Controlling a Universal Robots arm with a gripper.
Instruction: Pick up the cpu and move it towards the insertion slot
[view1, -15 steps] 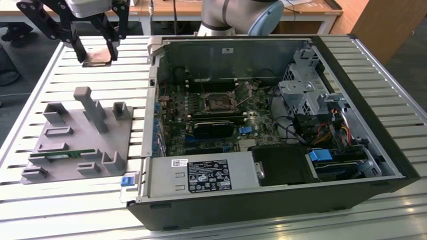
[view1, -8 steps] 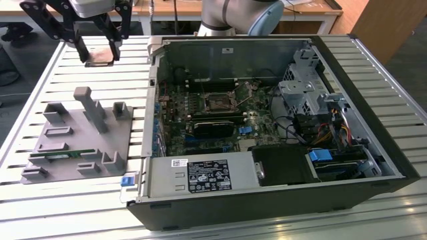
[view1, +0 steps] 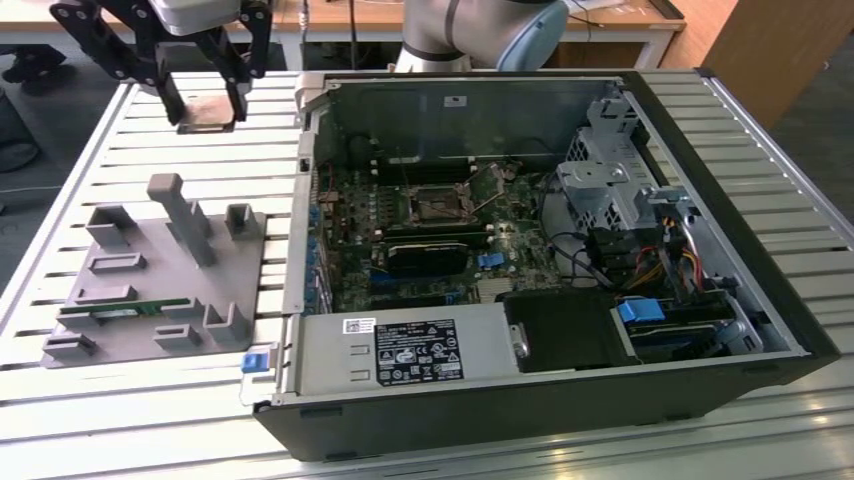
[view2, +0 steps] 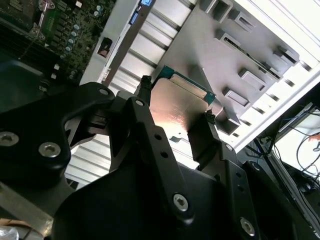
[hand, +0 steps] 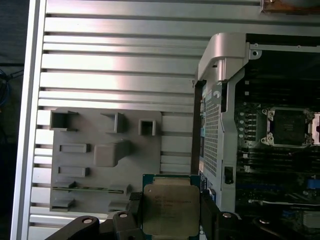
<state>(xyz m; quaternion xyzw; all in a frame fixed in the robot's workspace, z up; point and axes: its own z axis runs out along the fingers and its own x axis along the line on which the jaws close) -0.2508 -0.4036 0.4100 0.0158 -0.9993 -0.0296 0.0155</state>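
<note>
Gripper (hand: 170, 212): black, two-fingered, pinching the cpu (hand: 170, 210) by two opposite edges in both wrist views, one finger (view2: 145, 125) on each side, silver top facing both wrist cameras. In the exterior view the gripper (view1: 207, 100) is hovering with the cpu (view1: 210, 112) above the slatted table (view1: 120, 400), near the exterior view's upper left corner, clear of the surface and just outside the case wall. Holder (view1: 147, 280): grey moulded tray with upright posts and pockets, lying on the table toward the exterior view's left, below and nearer the camera than the gripper; a green memory stick (view1: 127, 312) is sitting in one of its grooves. Case (view1: 534, 400): open black computer chassis lying on its side, occupying the centre and right of the exterior view. Slot (view1: 438, 204): square socket with silvery frame and dark centre, on the motherboard inside the case, well apart from the cpu; also appearing in the first wrist view (hand: 289, 126).
</note>
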